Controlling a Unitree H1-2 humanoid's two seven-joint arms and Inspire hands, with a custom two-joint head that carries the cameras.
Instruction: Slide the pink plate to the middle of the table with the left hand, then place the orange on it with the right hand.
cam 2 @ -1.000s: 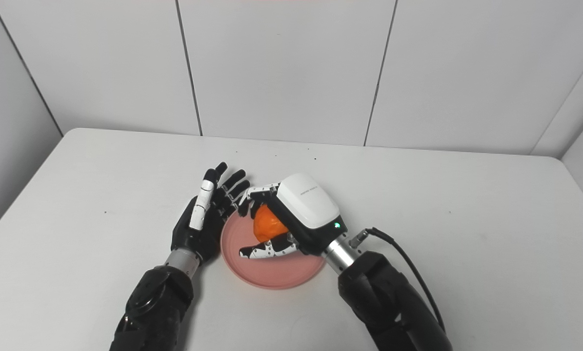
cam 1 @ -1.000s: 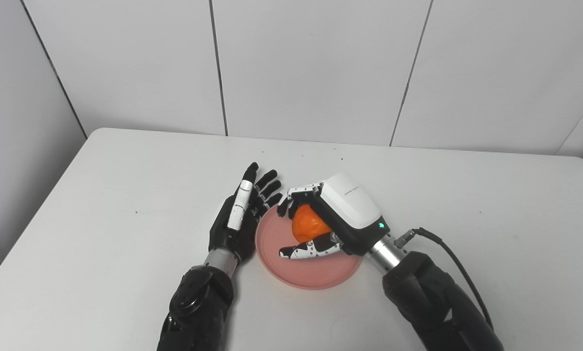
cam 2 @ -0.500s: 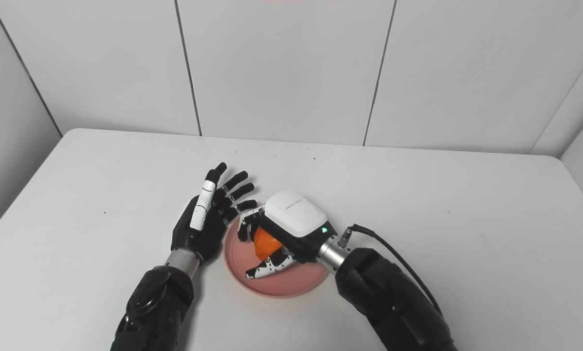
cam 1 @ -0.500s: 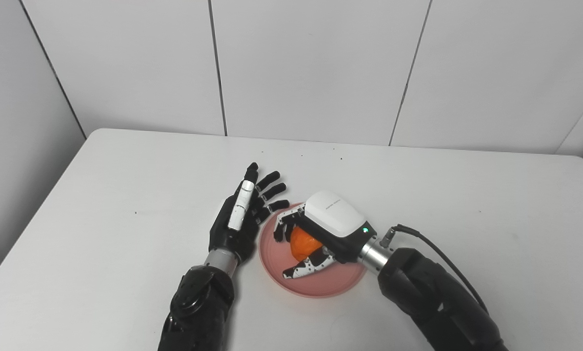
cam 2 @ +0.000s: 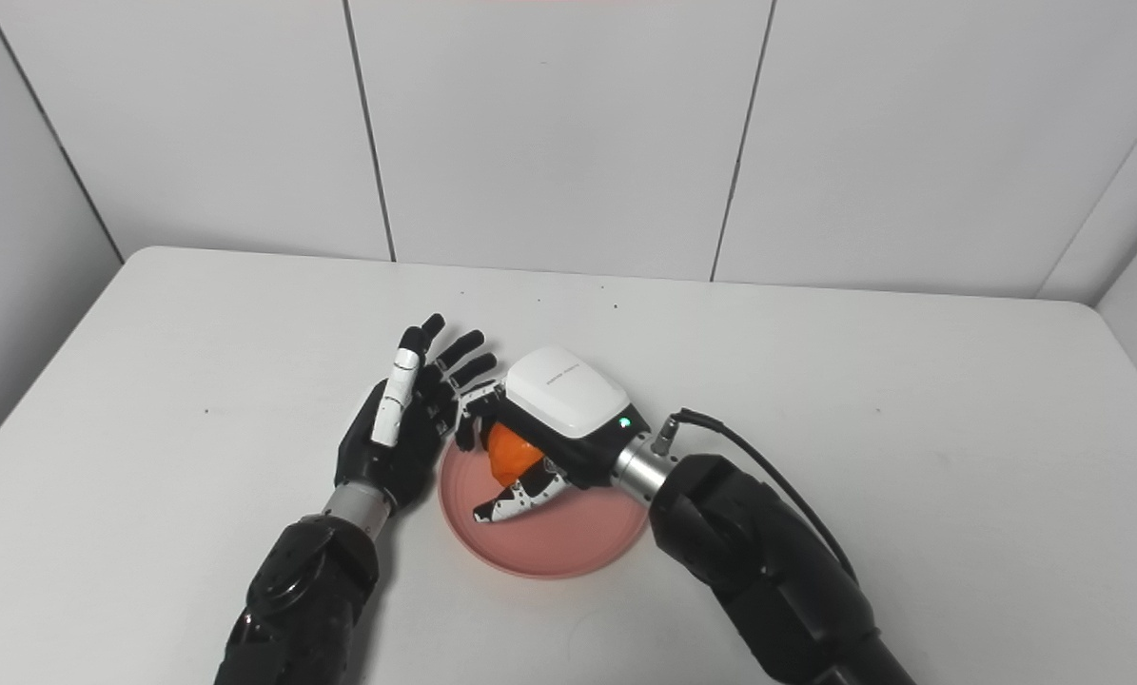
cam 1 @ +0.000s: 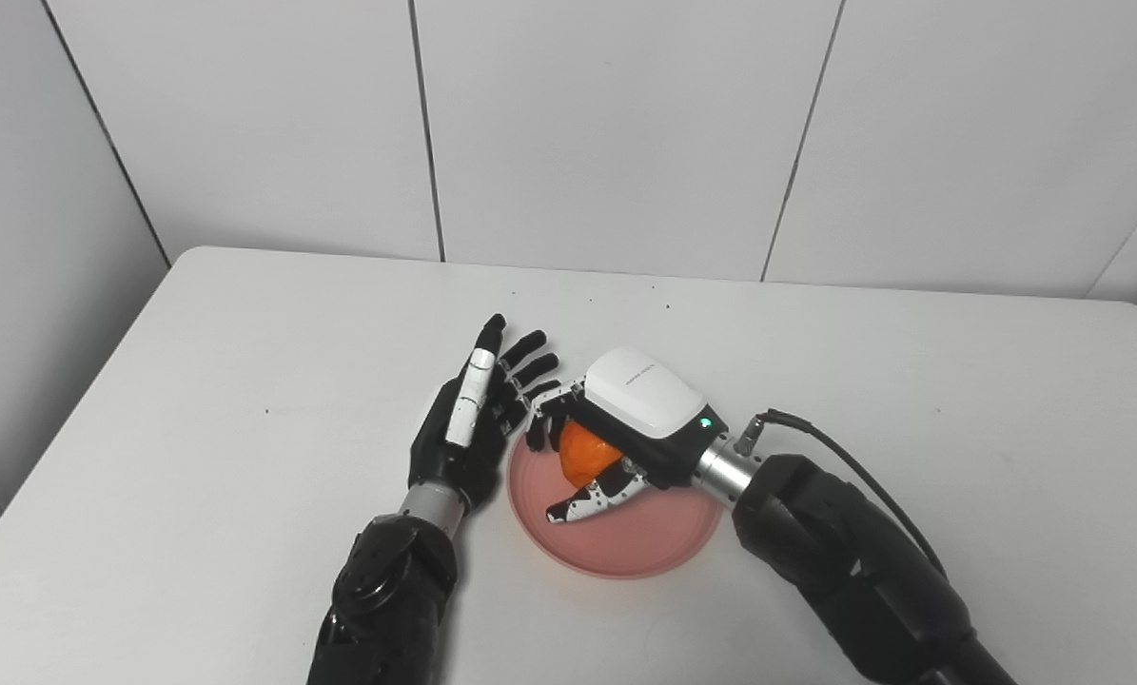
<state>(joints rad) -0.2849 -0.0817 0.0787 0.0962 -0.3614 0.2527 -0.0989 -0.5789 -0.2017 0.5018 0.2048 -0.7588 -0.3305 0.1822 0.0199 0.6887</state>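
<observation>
Both hands work close to the pink plate [cam 1: 625, 538], which sits about mid-table. The right hand [cam 1: 616, 433] is over the plate's left half with fingers and thumb curled around the orange [cam 1: 584, 450]; whether the fruit already touches the plate cannot be told. The left hand [cam 1: 473, 428] stands edge-on just left of the plate, fingers spread and straight, holding nothing, beside the rim. The slide looks done, so the step in hand is placing the orange. The next move probably calls for settling the fruit on the plate, then opening the fingers slowly so it does not roll toward the rim.
</observation>
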